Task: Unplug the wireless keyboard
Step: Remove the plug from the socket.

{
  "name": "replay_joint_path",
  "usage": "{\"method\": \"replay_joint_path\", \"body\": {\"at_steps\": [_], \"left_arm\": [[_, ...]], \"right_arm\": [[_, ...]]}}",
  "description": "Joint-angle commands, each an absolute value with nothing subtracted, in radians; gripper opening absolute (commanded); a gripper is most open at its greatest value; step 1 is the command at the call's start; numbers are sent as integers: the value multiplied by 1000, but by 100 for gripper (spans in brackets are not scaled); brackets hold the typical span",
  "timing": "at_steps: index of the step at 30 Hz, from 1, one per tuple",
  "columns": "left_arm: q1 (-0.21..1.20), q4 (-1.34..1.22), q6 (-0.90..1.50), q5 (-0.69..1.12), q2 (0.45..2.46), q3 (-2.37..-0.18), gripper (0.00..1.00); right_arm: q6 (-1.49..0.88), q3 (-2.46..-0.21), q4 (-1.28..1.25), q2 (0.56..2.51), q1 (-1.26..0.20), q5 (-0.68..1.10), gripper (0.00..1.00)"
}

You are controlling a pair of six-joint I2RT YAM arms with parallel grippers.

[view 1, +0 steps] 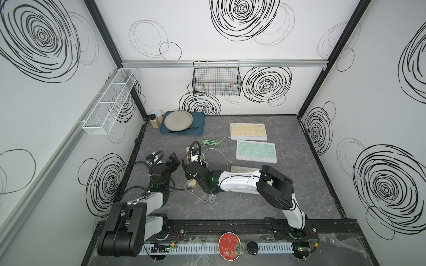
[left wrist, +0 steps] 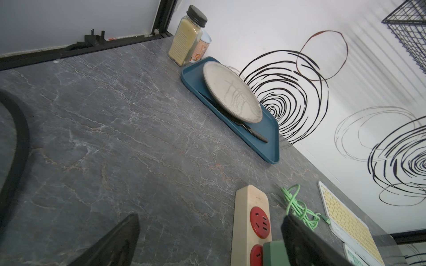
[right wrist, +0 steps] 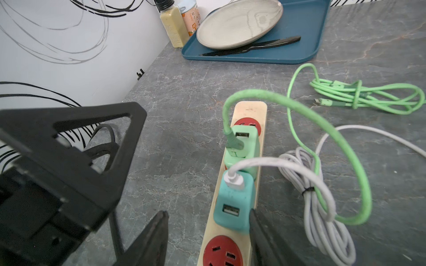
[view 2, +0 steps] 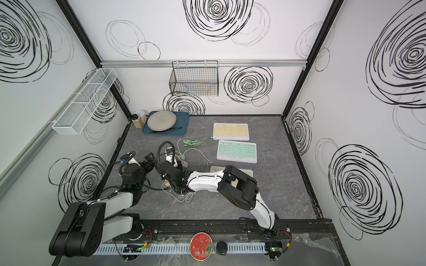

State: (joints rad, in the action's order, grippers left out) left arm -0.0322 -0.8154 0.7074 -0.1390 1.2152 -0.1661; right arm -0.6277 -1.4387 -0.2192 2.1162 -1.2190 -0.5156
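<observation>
The right gripper [right wrist: 207, 213] hangs low over the strip [right wrist: 251, 110], jaws partly apart either side of the teal adapter [right wrist: 230, 207] that carries the white cable [right wrist: 253, 161], apparently set to pull it. The left gripper [left wrist: 211, 217] hovers wide open and empty beside the strip, likely to steady it. The yellow keyboard [view 1: 248, 131], mint keyboard [view 1: 255, 151] and third keyboard [view 1: 239, 171], half hidden under the right arm, lie well apart from it. I cannot tell which one the white cable feeds, and the green adapter [right wrist: 244, 142] just beside the teal one, with its green cable [right wrist: 322, 119] arching over, crowds the grip.
</observation>
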Motion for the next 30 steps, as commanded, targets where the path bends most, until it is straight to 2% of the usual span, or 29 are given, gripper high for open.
{"method": "replay_joint_path", "body": {"at_steps": [1, 6, 11, 21, 25, 30], "left_arm": [[-84, -848, 776, -169, 1211, -147, 100], [-127, -953, 821, -129, 1226, -95, 99], [-130, -950, 821, -87, 1256, -115, 100], [-130, -999, 814, -76, 1257, -97, 99], [-127, -999, 811, -134, 1219, -71, 100], [-97, -963, 786, -176, 1175, -68, 99]], "right_arm": [[-629, -1459, -181, 2125, -1213, -563, 60], [-633, -1520, -134, 2181, -1189, -543, 59], [-630, -1549, -123, 2214, -1178, -557, 58], [-631, -1596, -116, 2262, -1170, -548, 43], [-635, -1619, -116, 2287, -1165, -537, 39], [-643, -1650, -105, 2317, -1161, -533, 28]]}}
